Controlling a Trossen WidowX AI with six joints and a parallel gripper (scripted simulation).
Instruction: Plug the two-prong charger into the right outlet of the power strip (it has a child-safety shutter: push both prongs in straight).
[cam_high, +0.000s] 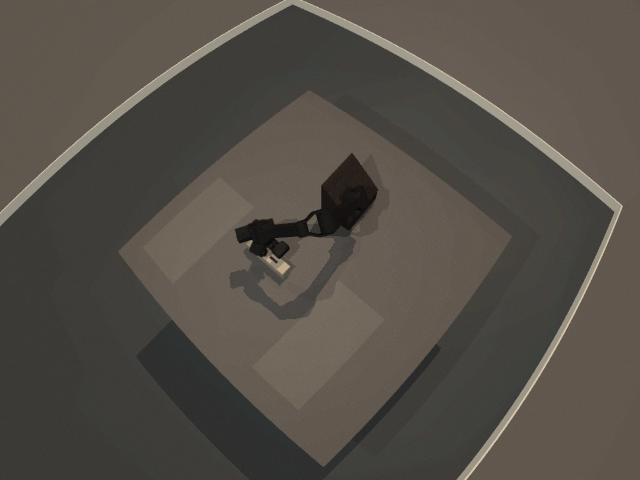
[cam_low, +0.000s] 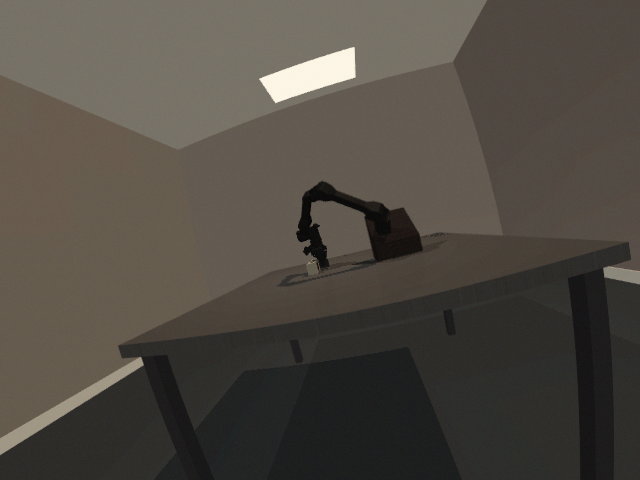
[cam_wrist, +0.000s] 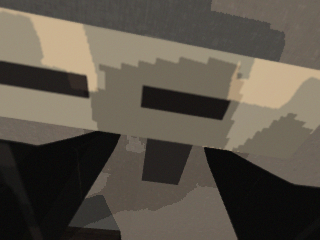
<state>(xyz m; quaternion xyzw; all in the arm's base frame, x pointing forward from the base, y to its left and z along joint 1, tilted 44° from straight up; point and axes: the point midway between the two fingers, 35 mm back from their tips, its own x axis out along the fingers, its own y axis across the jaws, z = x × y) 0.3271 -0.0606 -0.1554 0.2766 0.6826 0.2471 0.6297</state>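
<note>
The cream power strip (cam_high: 282, 267) (cam_low: 312, 267) (cam_wrist: 45, 107) lies on the table and crosses the upper wrist view. Its top shows two long dark recesses, a left one (cam_wrist: 42, 79) and a right one (cam_wrist: 182, 102); which is the right outlet I cannot tell. My gripper (cam_high: 269, 250) (cam_low: 316, 259) (cam_wrist: 164, 137) is open, low at the strip's near side in the wrist view. A small dark block (cam_wrist: 167, 162), apparently the charger, shows between the fingers with a gap on both sides. Its upper end meets the strip's edge in that view. Its prongs are not visible.
The arm's dark wooden base block (cam_high: 345, 178) (cam_low: 398, 240) stands on the table (cam_high: 423, 248) (cam_low: 248, 310). Two lighter rectangles (cam_high: 199, 229) (cam_high: 320, 346) show on the table top. The arm's shadow falls around the strip.
</note>
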